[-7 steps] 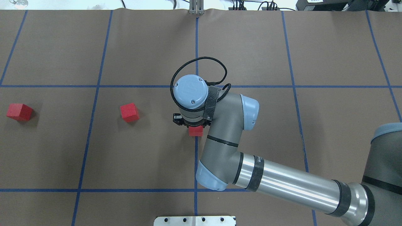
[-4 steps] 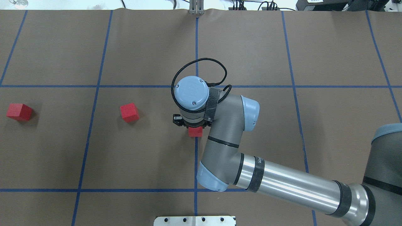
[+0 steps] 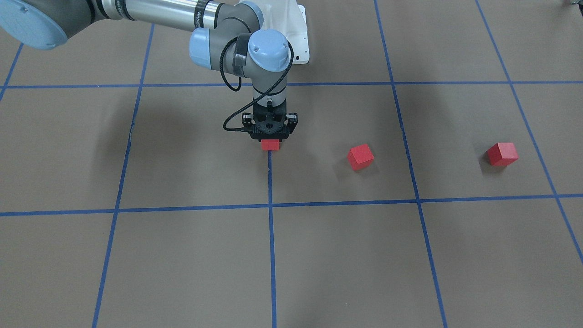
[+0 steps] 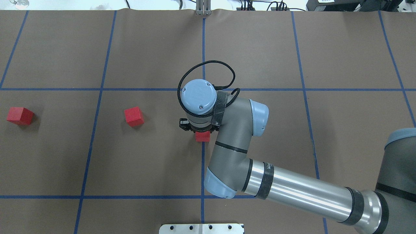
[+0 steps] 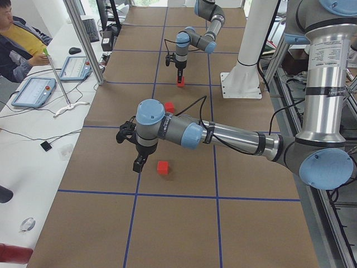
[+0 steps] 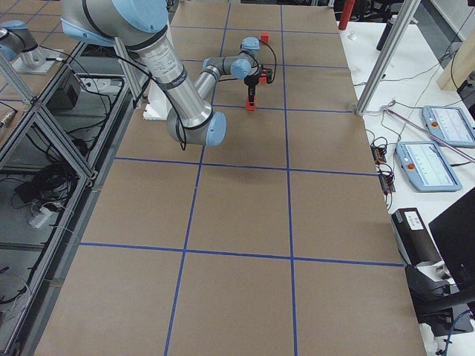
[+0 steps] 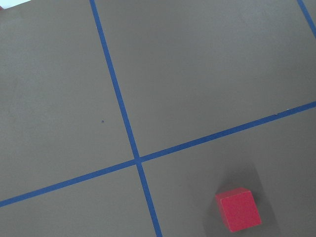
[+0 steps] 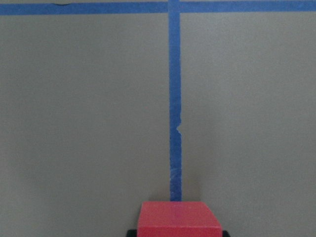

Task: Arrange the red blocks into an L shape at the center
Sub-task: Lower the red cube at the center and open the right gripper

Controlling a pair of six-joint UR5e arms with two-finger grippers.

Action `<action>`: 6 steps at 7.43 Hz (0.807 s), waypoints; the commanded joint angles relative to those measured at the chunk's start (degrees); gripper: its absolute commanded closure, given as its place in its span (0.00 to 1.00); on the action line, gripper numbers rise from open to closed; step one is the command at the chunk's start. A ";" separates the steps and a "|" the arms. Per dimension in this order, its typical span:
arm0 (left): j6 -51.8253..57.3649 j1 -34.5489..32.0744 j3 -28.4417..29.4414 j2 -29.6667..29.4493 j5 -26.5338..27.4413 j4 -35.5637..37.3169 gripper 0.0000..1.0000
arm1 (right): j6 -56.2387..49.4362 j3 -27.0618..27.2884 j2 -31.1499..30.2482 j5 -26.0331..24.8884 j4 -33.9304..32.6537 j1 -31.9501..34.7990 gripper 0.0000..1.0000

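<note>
Barely anything has moved: your right gripper still pinches a red block at centre, so let go, then fetch the nearest loose block; your left gripper is empty, but whether it's open or closed can't be read.

Brown table, blue tape grid, centre red block on a line, middle red block, far-left red block.

Three red blocks lie separate, one central.

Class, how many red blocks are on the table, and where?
3. The first red block sits on the centre line in the right gripper; the second red block lies to the robot's left; the third red block farther left. None seems hidden.
</note>
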 commanded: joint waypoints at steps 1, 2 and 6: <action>0.00 0.03 0.00 0.00 0.00 0.00 0.00 | 0.20 -0.06 0.00 -0.90 -0.01 -0.19 0.00; 0.00 0.03 0.00 0.00 0.00 0.00 0.00 | 0.20 -0.06 0.00 -0.91 -0.01 -0.19 0.00; -0.09 0.03 0.00 -0.44 0.00 0.00 0.00 | -0.94 0.73 -0.70 1.36 -0.36 5.40 0.00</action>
